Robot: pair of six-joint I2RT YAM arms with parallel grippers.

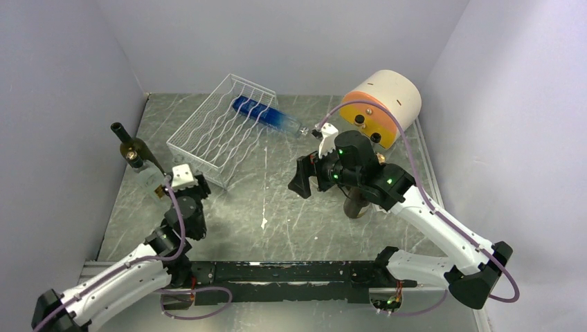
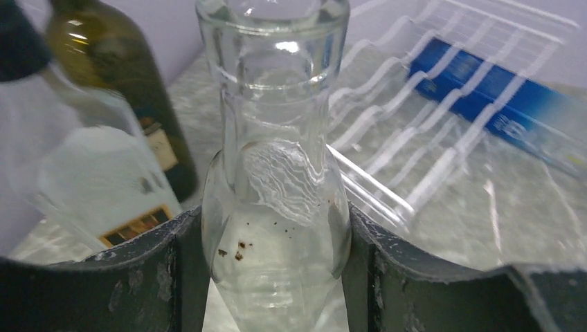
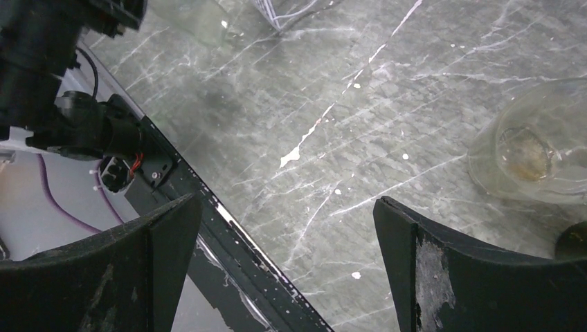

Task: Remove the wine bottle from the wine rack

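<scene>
Clamping a clear bottle (image 2: pixel 277 173) in the left gripper (image 2: pixel 273 232), off the rack (image 1: pixel 208 142) ahead-right.
Next, probably standing it down and releasing; blue bottle (image 1: pixel 259 113) on the rack beyond the gaping right gripper (image 3: pixel 285 204).

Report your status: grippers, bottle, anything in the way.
Left gripper shut on clear bottle, left of rack. Right gripper open, empty. Blue bottle lies in rack. Green bottle stands close beside held bottle.
</scene>
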